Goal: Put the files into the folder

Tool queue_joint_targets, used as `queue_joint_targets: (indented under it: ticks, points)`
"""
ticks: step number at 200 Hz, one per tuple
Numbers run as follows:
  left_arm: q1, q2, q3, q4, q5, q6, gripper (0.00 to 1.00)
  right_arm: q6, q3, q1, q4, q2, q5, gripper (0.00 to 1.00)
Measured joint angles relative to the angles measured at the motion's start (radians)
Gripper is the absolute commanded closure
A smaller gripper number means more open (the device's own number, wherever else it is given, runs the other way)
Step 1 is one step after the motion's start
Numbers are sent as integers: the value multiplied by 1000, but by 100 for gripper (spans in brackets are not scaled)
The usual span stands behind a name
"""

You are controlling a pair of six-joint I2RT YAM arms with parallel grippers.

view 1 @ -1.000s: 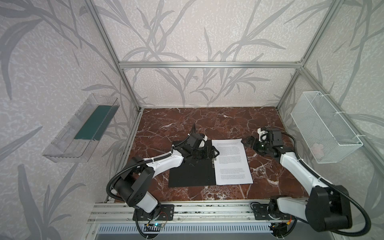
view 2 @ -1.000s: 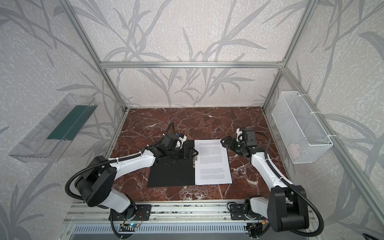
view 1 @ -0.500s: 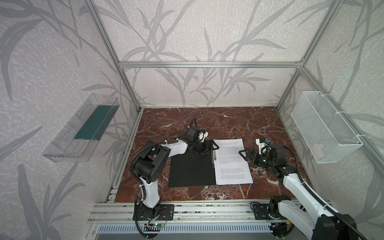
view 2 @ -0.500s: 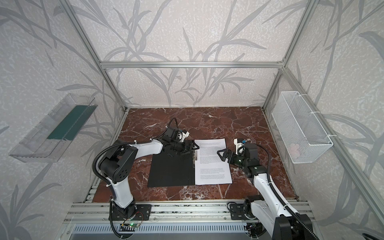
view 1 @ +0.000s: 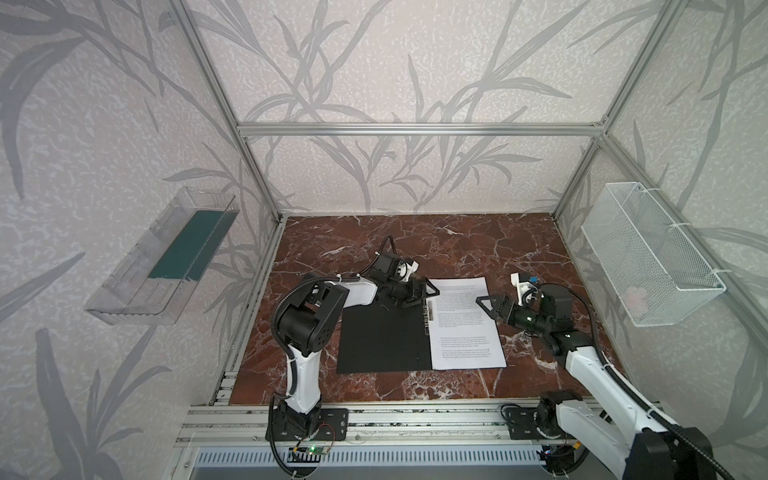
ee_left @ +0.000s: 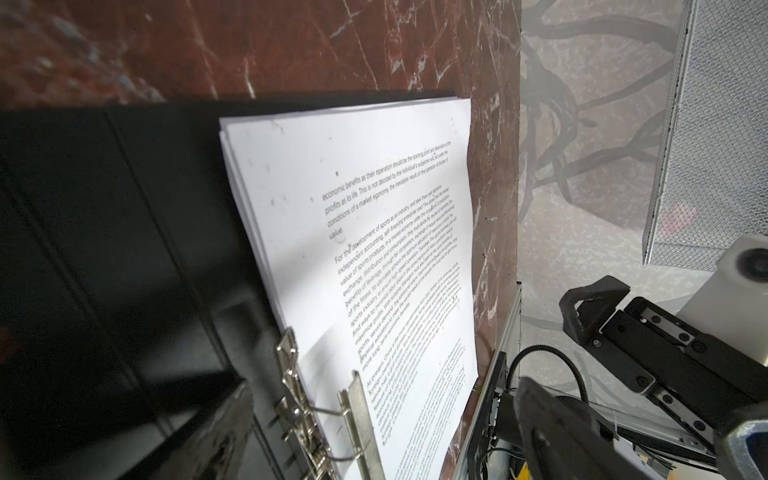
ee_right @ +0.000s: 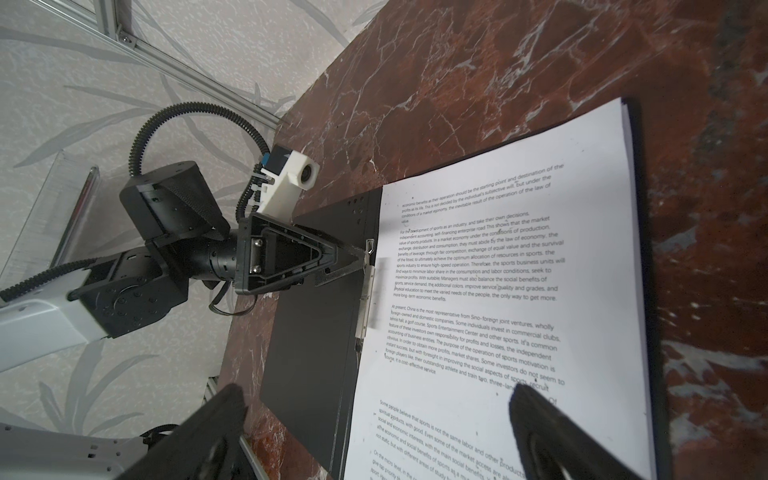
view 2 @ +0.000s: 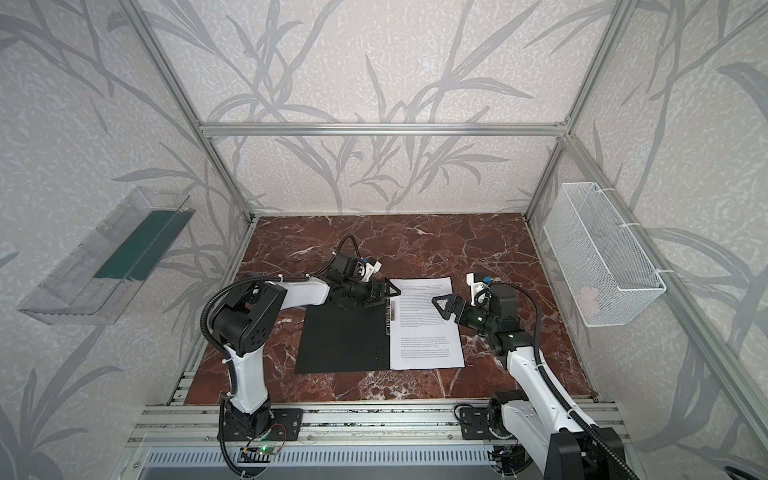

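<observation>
The folder (view 1: 382, 336) (view 2: 340, 340) lies open and flat on the table, black inside up. The files (view 1: 465, 328) (view 2: 428, 332), a stack of printed white sheets, rest on its right half. A metal clip (ee_left: 316, 407) (ee_right: 368, 299) runs along the spine at the sheets' edge. My left gripper (view 1: 422, 291) (view 2: 384, 293) (ee_left: 382, 449) hangs open just above the far end of the spine, holding nothing. Facing it from the right, my right gripper (view 1: 492, 305) (view 2: 444, 307) (ee_right: 378, 436) is open and empty above the files.
A clear plastic tray (view 1: 166, 257) with a green insert hangs on the left wall. A white wire basket (view 1: 648, 257) hangs on the right wall. The red marble table (view 1: 415, 241) ends at an aluminium rail (view 1: 374, 419) in front.
My left gripper has sunk a little over the spine's far end, its elbow now folded up. My right gripper has come left and nearer, over the files. Both stayed open.
</observation>
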Motion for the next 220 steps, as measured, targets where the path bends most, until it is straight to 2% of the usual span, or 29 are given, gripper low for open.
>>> queue_joint_targets:
  ticks: [136,220]
  points:
    - [5,16,2,178,73,-104,1,10,-5,0,22,26,-13,1]
    - [-21,-72,-103,262,79,-148,1,10,-5,0,24,40,-12,1]
